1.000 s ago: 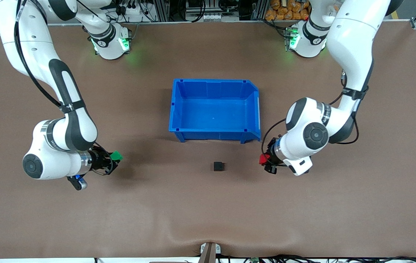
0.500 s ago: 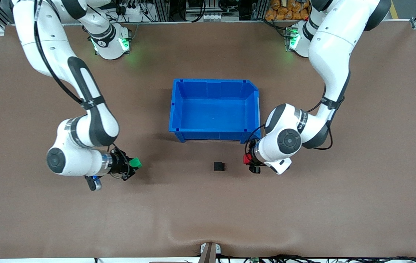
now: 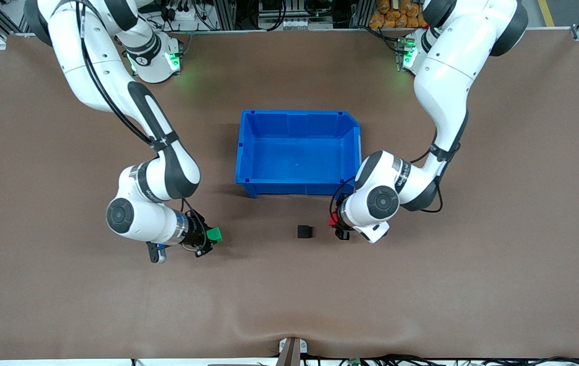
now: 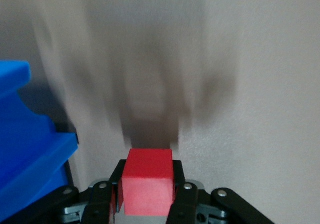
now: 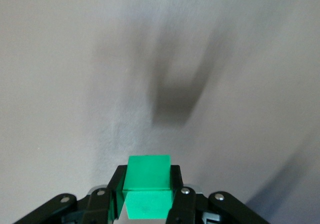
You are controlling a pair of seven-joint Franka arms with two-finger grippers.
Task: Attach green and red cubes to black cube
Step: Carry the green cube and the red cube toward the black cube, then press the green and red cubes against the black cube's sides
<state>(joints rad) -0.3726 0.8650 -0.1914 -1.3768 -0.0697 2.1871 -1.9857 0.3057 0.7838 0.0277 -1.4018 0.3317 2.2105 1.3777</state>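
Surroundings: the blue bin point(image 3: 298, 153) stood mid-bench, farther from the front camera than the black cube point(image 3: 305, 232); nothing lay between the black cube and either carried cube.
Bin contents: the blue bin held nothing that showed; a corner of it edged into the left wrist view point(image 4: 30, 159).
Black cube: sat alone on the bench, just nearer the front camera than the blue bin, between the two pincers.
Left pincer: the left pincer point(image 3: 336, 223) was low over the bench beside the black cube, toward the left arm's end, clamped on the red cube point(image 3: 332, 219); the wrist view showed the red cube point(image 4: 148, 181) gripped between both fingers.
Right pincer: the right pincer point(image 3: 207, 239) was low over the bench toward the right arm's end, well apart from the black cube, clamped on the green cube point(image 3: 214, 234), seen gripped point(image 5: 147, 185) in its wrist view.
Surface: a brown bench point(image 3: 289, 295).
Room: cables and rack frames lined the edge by the arm bases.
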